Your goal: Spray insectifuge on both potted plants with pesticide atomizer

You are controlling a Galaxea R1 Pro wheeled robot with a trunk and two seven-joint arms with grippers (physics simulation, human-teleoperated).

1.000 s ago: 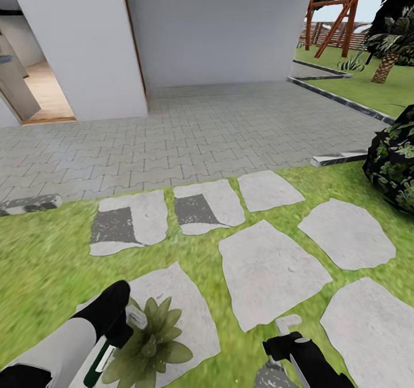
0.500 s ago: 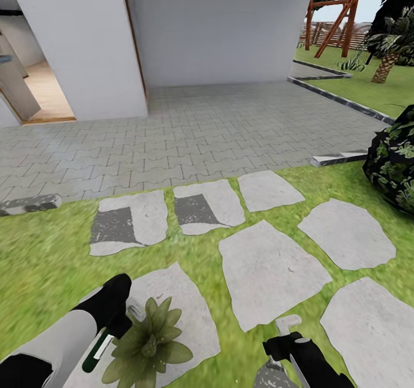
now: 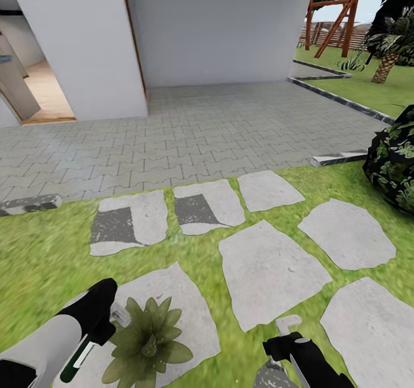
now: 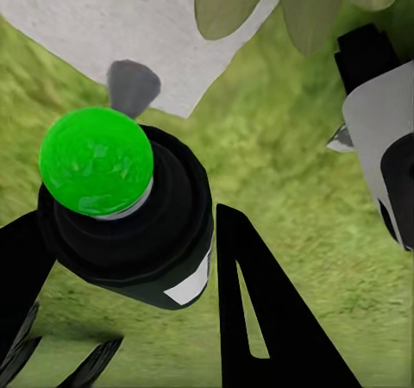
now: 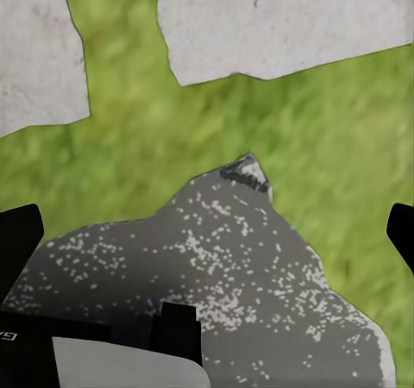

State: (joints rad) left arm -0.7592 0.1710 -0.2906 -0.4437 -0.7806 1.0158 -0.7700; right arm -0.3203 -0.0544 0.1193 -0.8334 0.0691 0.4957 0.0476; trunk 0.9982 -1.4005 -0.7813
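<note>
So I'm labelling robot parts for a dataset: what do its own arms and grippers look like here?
The left arm has a smooth pale grey-white shell ending in a glossy black wrist. The left gripper has flat, matte black fingers, one with a slot cut through it. The right arm is black with a white panel. No cables or markings are legible.

Slim dark-green atomizer bottle (image 3: 77,358) largely hidden beside the olive-green rosette plant (image 3: 146,342), black right arm (image 3: 305,359) and speckled grey rock (image 3: 270,375) cut off by the bottom edge
</note>
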